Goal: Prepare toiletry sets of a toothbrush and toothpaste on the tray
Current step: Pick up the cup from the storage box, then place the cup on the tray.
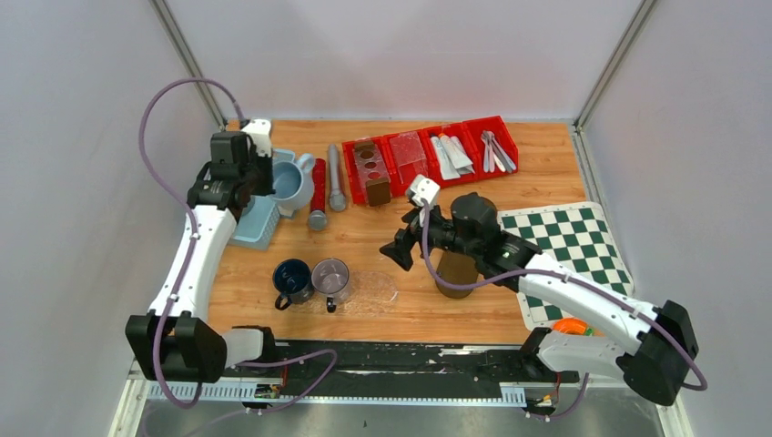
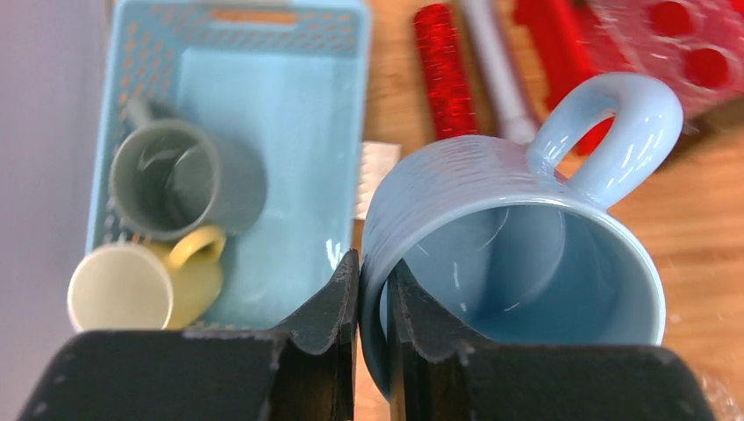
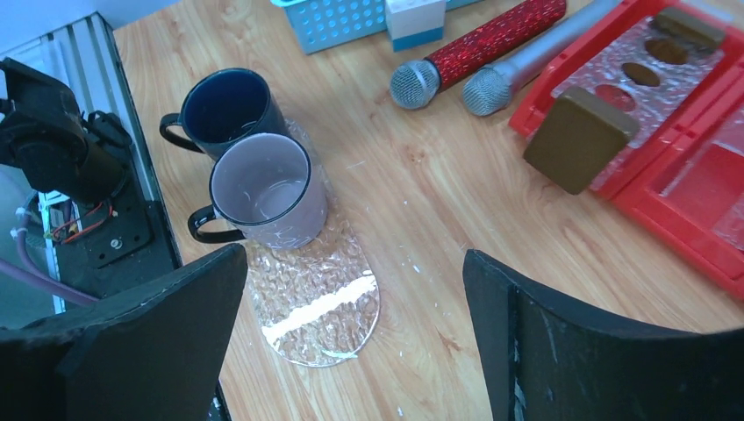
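Observation:
Pale toothpaste tubes (image 1: 452, 155) lie in a red bin at the back of the table. Thin pieces of cutlery (image 1: 496, 150) lie in the bin to their right. The clear oval tray (image 1: 375, 289) (image 3: 316, 307) sits near the front with a dark blue mug (image 3: 224, 110) and a grey mug (image 3: 268, 189) at its left end. My left gripper (image 2: 373, 272) (image 1: 259, 187) is shut on the rim of a light blue mug (image 2: 526, 254) beside the blue basket. My right gripper (image 3: 354, 263) (image 1: 401, 250) hangs open over the tray's bare end, holding nothing.
The blue basket (image 2: 263, 132) holds a grey mug (image 2: 171, 180) and a yellow mug (image 2: 123, 285). A red microphone (image 1: 318, 193) and a grey one (image 1: 335, 177) lie beside it. A brown block (image 1: 376, 189) stands by the red bins. A brown container (image 1: 455, 273) and a chessboard mat (image 1: 569, 246) are on the right.

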`<control>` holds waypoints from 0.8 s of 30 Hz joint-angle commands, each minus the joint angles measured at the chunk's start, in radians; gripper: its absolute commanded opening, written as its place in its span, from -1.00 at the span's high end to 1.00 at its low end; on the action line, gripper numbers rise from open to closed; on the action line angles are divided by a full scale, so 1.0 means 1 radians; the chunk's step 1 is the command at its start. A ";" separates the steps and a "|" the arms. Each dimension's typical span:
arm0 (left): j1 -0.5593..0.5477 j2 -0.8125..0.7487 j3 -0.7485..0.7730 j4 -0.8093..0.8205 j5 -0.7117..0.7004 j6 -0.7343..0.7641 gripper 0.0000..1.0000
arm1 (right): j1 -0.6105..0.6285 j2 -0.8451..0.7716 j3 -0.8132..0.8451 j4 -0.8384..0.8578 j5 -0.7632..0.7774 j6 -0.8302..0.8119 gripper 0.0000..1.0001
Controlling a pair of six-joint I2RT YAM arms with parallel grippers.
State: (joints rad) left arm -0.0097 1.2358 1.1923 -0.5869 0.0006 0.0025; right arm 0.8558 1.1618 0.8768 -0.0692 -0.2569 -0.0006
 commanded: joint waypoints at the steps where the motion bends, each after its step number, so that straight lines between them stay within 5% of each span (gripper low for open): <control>1: -0.095 -0.055 0.084 0.047 0.185 0.164 1.00 | -0.003 -0.101 -0.039 0.006 0.092 0.045 -0.92; 15: -0.506 0.040 0.122 -0.065 0.351 0.532 0.87 | -0.003 -0.395 -0.150 0.008 0.321 0.036 -0.94; 24: -0.665 0.142 0.091 -0.116 0.406 0.705 0.76 | -0.002 -0.540 -0.235 0.037 0.399 0.064 -0.94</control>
State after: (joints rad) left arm -0.6285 1.3575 1.2697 -0.7261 0.3511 0.6056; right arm 0.8558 0.6655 0.6628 -0.0677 0.0807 0.0353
